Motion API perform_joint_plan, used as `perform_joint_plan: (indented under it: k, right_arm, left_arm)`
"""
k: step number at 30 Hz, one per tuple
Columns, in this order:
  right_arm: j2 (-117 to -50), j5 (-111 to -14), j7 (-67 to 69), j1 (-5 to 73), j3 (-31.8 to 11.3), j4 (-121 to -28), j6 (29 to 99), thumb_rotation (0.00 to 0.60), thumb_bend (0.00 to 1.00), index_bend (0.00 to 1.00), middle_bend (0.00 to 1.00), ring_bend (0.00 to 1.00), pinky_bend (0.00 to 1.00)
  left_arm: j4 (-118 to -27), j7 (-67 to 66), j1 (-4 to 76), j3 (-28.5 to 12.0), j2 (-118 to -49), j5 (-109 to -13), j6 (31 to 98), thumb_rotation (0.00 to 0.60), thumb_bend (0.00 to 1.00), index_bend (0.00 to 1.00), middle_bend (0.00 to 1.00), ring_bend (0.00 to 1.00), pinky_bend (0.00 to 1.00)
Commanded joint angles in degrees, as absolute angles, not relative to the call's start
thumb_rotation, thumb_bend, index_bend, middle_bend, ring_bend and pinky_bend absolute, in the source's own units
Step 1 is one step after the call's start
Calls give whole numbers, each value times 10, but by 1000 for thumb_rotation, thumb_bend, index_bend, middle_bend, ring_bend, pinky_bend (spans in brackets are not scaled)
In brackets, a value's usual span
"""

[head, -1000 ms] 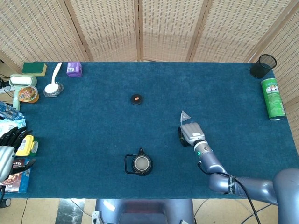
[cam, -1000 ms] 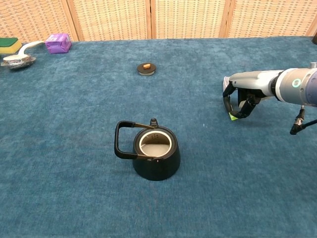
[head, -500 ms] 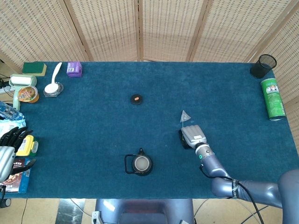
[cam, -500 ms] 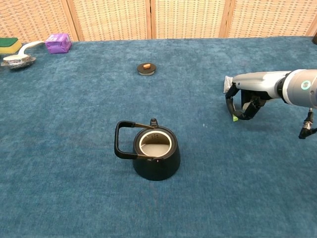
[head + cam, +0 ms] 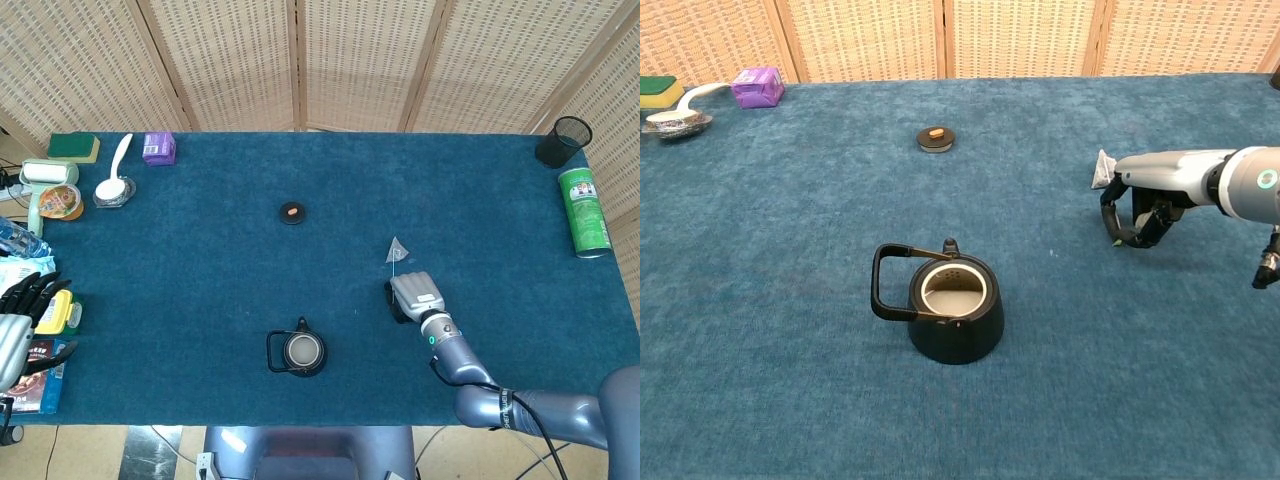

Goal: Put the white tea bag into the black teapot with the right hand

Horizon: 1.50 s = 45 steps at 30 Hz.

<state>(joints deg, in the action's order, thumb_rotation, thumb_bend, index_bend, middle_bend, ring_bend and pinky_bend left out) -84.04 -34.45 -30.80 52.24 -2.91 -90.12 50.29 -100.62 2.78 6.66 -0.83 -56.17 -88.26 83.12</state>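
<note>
Right hand [image 5: 1145, 200] fingers [image 5: 1110, 215] curled, beside tea bag [image 5: 396, 250].

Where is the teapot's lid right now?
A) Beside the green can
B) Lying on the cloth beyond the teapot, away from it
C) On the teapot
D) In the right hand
B: the black teapot stands open, its pale inside showing, and the small black lid with an orange knob lies alone on the blue cloth farther back.
</note>
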Motion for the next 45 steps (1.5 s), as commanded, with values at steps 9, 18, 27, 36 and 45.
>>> perform_joint_plan:
  k: [9, 18, 27, 36, 45]
  right_arm:
    - [-843, -347, -309, 522, -34, -903, 508, 600, 575, 588, 1000, 1000, 1000]
    - [-820, -360, -305, 518, -43, -931, 526, 600, 577, 590, 1000, 1000, 1000]
    - [-787, -379, -299, 508, -51, -966, 547, 600, 576, 590, 1000, 1000, 1000]
    - [-730, -418, -251, 493, -74, -1039, 543, 600, 576, 595, 1000, 1000, 1000]
    - [-657, -463, -187, 482, -115, -1111, 534, 600, 578, 603, 1000, 1000, 1000]
  left_arm:
    - [-1005, 31, 64, -7, -560, -883, 835, 600, 261, 145, 104, 0, 85]
    - [-1005, 35, 60, -6, -558, -886, 841, 600, 261, 145, 104, 0, 85]
    - [-1009, 34, 57, -5, -556, -892, 848, 600, 261, 145, 104, 0, 85]
    - [-1013, 33, 55, -3, -556, -897, 851, 600, 261, 144, 104, 0, 85]
    - [-1016, 34, 53, -2, -555, -903, 856, 600, 261, 144, 104, 0, 85]
